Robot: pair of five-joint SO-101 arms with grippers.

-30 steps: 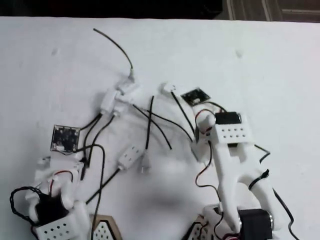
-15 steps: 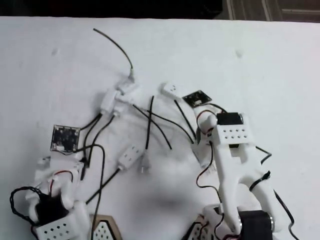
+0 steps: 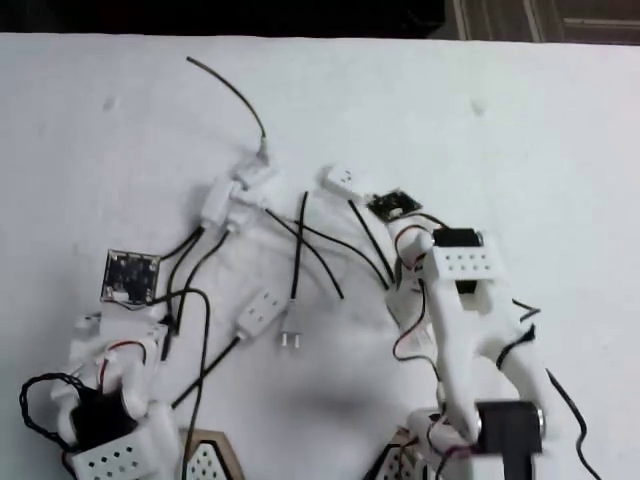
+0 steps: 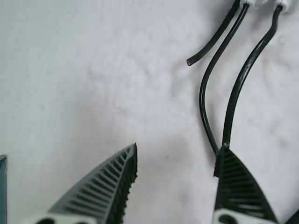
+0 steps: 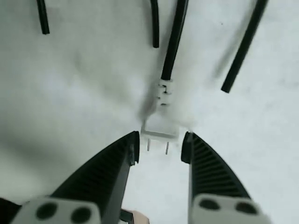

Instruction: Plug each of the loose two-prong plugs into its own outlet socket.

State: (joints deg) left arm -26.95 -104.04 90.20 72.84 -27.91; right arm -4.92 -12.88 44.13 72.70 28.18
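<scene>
A white two-prong plug lies on the white table with its prongs toward my right gripper. That gripper is open, and its fingertips stand on either side of the prongs. From above, a loose plug on a dark cord lies at mid-table, left of the right arm. White outlet sockets lie among the cords. My left gripper is open over bare table. One of its fingertips touches two dark cords. The left arm is at the front left.
Several loose dark cords cross the middle of the table, and one long cord curves toward the back. Cord ends lie beyond the plug. Wooden base plates sit at the front edge.
The right arm has moved a little, and its wrist has tilted. The left arm and the sockets have not moved.
</scene>
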